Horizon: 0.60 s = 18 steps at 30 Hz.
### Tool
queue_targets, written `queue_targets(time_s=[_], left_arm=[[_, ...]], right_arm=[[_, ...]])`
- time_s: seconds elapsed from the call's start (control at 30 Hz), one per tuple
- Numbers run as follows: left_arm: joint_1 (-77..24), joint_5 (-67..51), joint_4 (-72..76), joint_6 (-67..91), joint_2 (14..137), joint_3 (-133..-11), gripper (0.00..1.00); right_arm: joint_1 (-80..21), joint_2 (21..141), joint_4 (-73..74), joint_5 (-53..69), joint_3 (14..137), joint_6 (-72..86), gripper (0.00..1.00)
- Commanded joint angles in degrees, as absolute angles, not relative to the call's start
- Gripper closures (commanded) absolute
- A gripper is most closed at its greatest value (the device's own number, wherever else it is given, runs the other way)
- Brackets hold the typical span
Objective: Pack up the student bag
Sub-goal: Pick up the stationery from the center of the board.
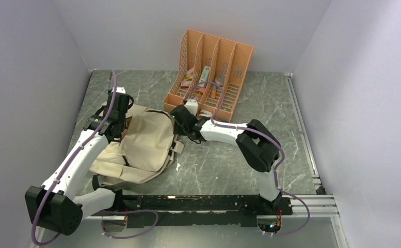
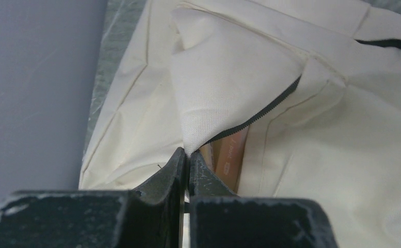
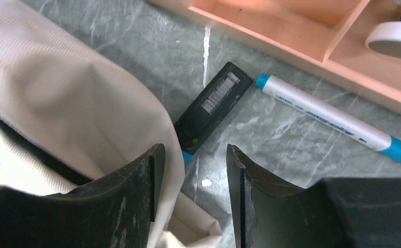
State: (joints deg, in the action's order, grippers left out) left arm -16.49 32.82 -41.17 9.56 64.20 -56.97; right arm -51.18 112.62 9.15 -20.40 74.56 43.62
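The left claw point(image 1: 116, 111) sits at the far-left edge of the student bag point(image 1: 144, 142), and the right claw point(image 1: 179, 118) hovers at its right edge.

Left wrist: this claw is pinched shut on the bag's flap point(image 2: 224, 88), lifting the mouth. Print on a tan item point(image 2: 230, 155) inside is unreadable.

Right wrist: the jaws stand half apart and empty over a flat black item point(image 3: 213, 103) just beside the bag. They should close square across its body. It carries a barcode label, and the blue-white marker point(image 3: 322, 114) has print too small to read.

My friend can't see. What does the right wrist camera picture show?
The right gripper hangs open over a flat black item lying on the grey table beside the beige bag. A white-and-blue pen and the orange organizer lie beyond.
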Motion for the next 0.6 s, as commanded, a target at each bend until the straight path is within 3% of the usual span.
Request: queue_targets(time_s=[0.0, 0.3, 0.57], left_arm=[[-14.07, 41.64, -41.57, 9.53, 61.66, -60.96, 0.95], [-12.49, 41.57, -41.07, 8.65, 60.04, -60.39, 0.95], [-12.48, 39.29, -40.32, 8.45, 60.48, -59.85, 0.95]], right_arm=[[-50.64, 115.54, 10.36, -21.88, 78.13, 45.45, 0.49], [-49.14, 119.59, 12.19, -21.79, 82.10, 45.45, 0.49], [-47.66, 108.53, 0.90, -17.61, 70.98, 44.35, 0.49]])
